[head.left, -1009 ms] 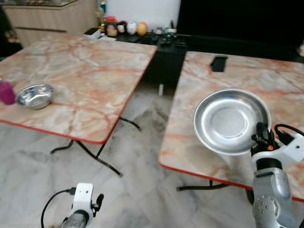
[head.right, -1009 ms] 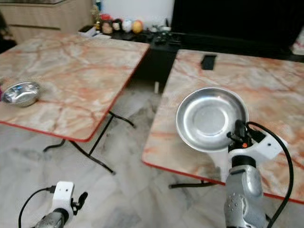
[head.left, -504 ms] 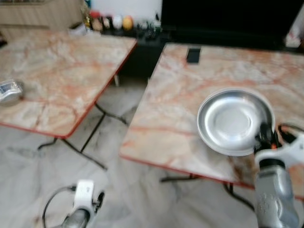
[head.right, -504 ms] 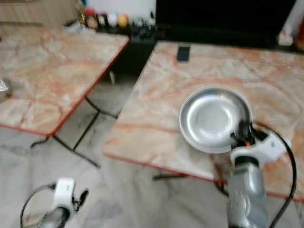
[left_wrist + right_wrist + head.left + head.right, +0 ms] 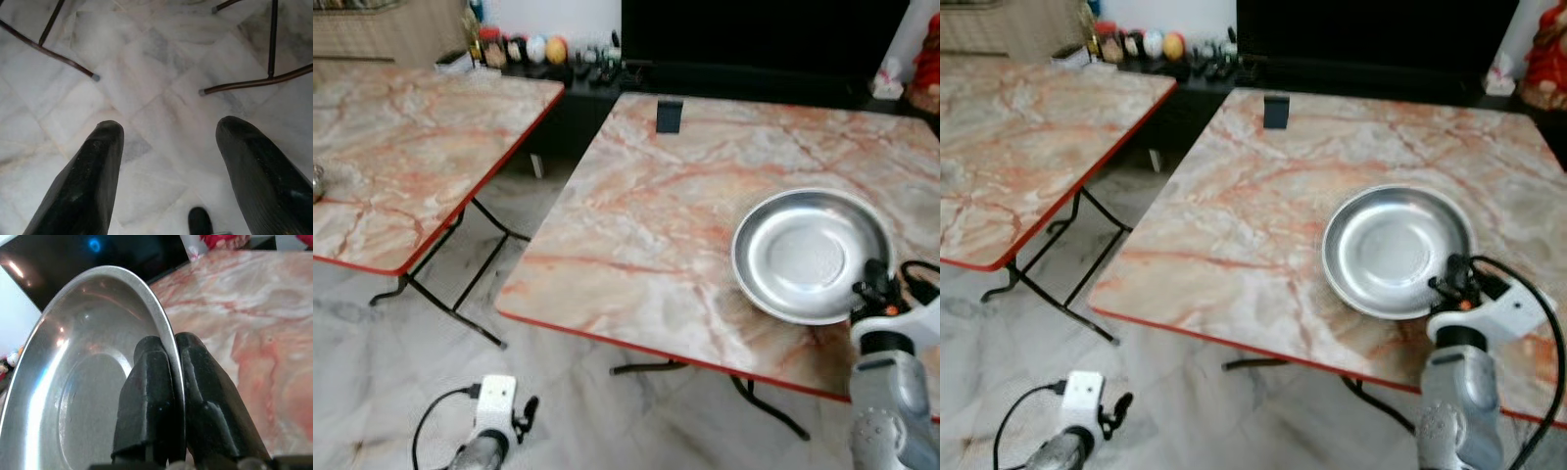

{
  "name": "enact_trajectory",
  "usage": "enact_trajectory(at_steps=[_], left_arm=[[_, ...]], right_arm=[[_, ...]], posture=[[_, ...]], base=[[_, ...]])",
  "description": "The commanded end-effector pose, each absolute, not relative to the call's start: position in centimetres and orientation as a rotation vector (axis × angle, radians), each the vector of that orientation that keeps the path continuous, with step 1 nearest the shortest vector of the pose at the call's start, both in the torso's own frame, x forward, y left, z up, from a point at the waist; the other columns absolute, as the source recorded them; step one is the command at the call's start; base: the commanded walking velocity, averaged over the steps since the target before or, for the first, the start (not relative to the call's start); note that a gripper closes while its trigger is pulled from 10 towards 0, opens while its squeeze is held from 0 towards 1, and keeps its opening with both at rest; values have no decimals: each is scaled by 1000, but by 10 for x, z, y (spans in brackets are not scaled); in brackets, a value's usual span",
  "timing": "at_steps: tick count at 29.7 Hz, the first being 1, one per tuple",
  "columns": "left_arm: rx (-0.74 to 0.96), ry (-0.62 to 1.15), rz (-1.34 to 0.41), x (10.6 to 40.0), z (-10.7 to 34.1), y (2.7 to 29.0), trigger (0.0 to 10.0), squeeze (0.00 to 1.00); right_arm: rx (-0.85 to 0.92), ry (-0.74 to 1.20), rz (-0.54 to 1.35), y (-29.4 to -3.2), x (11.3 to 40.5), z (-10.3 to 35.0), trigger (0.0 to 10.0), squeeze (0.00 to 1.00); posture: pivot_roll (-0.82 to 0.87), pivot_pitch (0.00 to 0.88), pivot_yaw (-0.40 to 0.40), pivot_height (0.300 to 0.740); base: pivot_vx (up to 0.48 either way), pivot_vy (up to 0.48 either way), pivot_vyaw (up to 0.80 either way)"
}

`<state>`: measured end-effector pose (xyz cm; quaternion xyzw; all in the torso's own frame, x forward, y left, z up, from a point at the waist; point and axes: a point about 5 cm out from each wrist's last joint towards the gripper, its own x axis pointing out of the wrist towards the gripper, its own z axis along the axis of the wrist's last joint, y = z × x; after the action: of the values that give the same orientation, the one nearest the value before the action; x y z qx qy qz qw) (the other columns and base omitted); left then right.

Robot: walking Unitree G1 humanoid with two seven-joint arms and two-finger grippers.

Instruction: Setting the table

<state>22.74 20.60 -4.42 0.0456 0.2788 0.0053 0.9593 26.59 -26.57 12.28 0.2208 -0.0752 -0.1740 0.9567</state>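
Marble floor tiles (image 5: pixel 607 411) run under me, and my left gripper (image 5: pixel 166 171) hangs low over them at about 7 o'clock — fingers spread wide, holding nothing, only table legs beyond. Nearer the work is my right gripper (image 5: pixel 873 284), at about 4 o'clock: its two fingers (image 5: pixel 146 391) are pinched tight on the near rim of the steel plate (image 5: pixel 808 255), one pad inside the rim and one outside. From that grip the plate reaches away toward about 10 o'clock, out over the marble-patterned table (image 5: pixel 646 215) with the red edge, near its front right part. It is held clear above the top. I judge that the coming move is mostly level — carrying it on to the right along the table, still gripped. Farther off, at 11 o'clock near the table's back edge, lies a small dark object (image 5: pixel 670 116). A second table (image 5: pixel 401 166) stands well apart at 10 o'clock.
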Motion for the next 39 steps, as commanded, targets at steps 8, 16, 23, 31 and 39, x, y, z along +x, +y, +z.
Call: enact_trajectory(at_steps=[8,16,23,31,39], left_arm=[[96,579,19,223,-46,210,10000,0],[99,583,21,222,-47,212,10000,0],[99,583,21,222,-47,212,10000,0],[99,585,20,223,-47,211,10000,0],[98,586,20,223,-47,211,10000,0]], right_arm=[[450,-182,-326,-260,270,131,10000,0],[449,-173,-328,-260,270,129,10000,0],[450,-153,-319,-258,272,127,10000,0],[454,-156,-318,-258,272,127,10000,0],[451,-167,-323,-260,272,128,10000,0]], posture=[[-18,52,-10,740],[-15,53,-8,740],[-15,53,-8,740],[-15,52,-8,740],[-15,51,-10,740]], base=[[0,0,-356],[0,0,0],[0,0,-329],[0,0,-745],[0,0,-155]])
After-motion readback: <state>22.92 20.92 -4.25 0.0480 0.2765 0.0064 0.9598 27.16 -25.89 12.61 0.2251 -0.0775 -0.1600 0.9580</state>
